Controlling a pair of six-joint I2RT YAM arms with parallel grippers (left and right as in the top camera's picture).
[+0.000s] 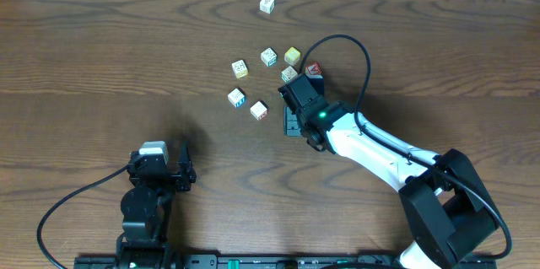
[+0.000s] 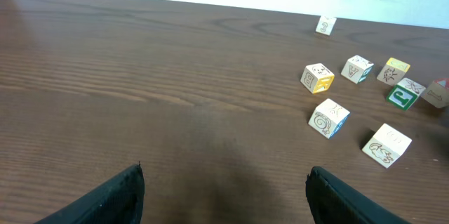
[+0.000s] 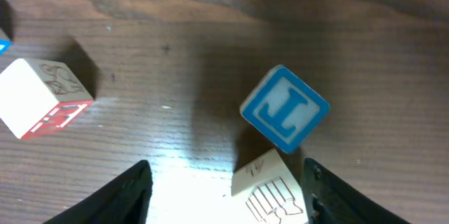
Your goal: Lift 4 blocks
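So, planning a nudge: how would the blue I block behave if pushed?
The blue I block looks like a rigid, flat-faced cube, so it should slide, not roll. Seemingly wooden and small, probably light. The picture block right beside it might get knocked along.

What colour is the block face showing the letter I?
Blue. The block shows best from the right wrist.
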